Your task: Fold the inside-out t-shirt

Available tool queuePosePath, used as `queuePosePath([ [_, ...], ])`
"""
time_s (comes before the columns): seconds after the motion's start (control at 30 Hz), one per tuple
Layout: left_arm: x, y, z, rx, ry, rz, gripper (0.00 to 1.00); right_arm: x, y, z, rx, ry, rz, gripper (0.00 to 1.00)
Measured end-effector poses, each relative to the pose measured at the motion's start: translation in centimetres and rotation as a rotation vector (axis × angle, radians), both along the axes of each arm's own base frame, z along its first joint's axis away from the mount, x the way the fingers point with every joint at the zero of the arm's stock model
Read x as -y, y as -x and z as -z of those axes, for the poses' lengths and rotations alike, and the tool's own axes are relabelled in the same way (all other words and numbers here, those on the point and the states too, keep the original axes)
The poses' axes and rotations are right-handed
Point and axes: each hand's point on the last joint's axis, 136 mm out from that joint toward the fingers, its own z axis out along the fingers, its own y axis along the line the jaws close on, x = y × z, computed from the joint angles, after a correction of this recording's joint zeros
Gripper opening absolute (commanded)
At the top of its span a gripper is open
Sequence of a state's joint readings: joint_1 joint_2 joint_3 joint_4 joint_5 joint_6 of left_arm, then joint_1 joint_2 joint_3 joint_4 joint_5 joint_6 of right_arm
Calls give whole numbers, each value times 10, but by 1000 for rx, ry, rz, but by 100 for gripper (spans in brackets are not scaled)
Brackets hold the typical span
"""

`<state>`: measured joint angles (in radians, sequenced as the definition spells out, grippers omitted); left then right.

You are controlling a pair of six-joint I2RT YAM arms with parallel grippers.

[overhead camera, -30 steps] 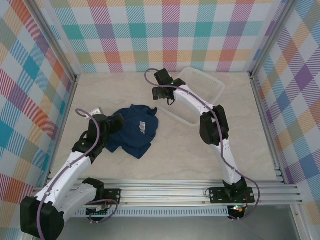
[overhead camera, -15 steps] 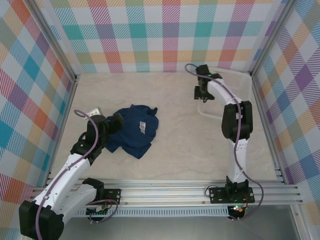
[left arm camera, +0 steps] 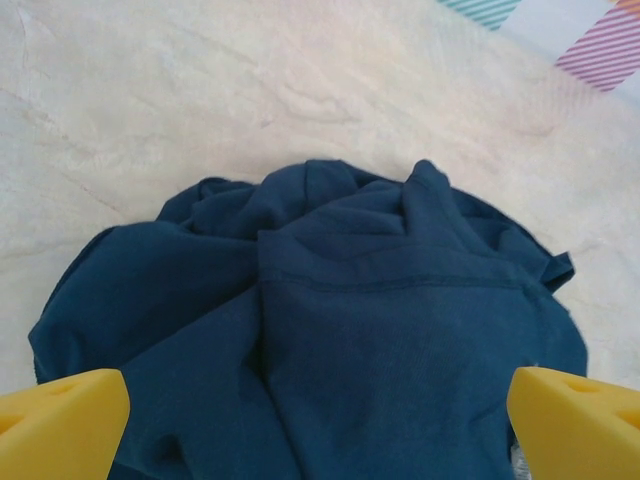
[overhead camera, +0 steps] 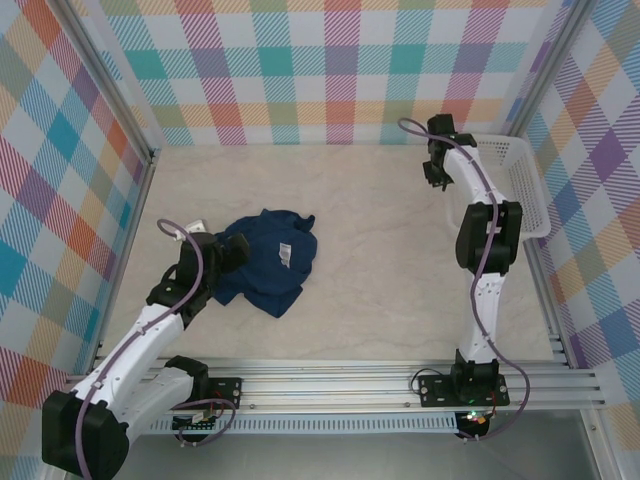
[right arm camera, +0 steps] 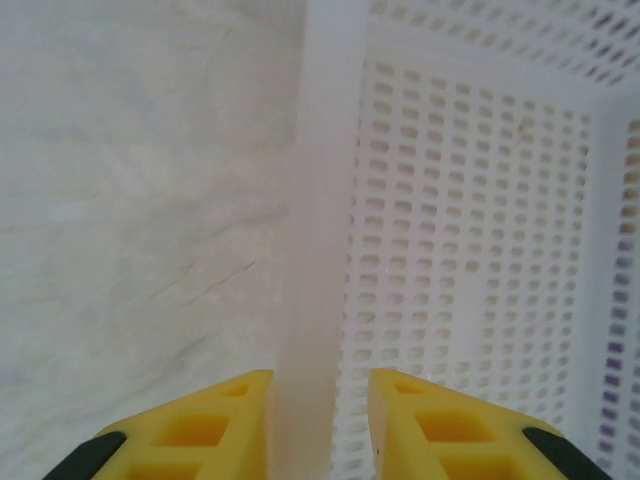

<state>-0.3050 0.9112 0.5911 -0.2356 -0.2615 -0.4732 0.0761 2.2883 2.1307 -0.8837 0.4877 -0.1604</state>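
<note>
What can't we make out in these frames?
- T-shirt sleeves and collar: top and left wrist views, lost in its bunched folds.
- Label text: top view, too small.
- White object beside left arm: top view, arm covers most of it.
- Right tool grip on basket wall: right wrist view, contact cut off by bottom edge.

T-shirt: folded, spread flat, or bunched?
Bunched. The t-shirt lies in a crumpled heap on the table, layers overlapping unevenly, small white label facing up; no neat fold edges.
</note>
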Motion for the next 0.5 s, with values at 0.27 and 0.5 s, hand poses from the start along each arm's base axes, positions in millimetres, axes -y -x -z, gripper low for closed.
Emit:
queuePosePath([
  [0.27, 7, -2, 48, -166, -16, 18, 96, -36, 10, -8, 32, 3, -103, 62],
  [0.5, -12, 4, 69, -222, -10, -55, 93, -285, 114, -50, 132, -471, -598, 74],
])
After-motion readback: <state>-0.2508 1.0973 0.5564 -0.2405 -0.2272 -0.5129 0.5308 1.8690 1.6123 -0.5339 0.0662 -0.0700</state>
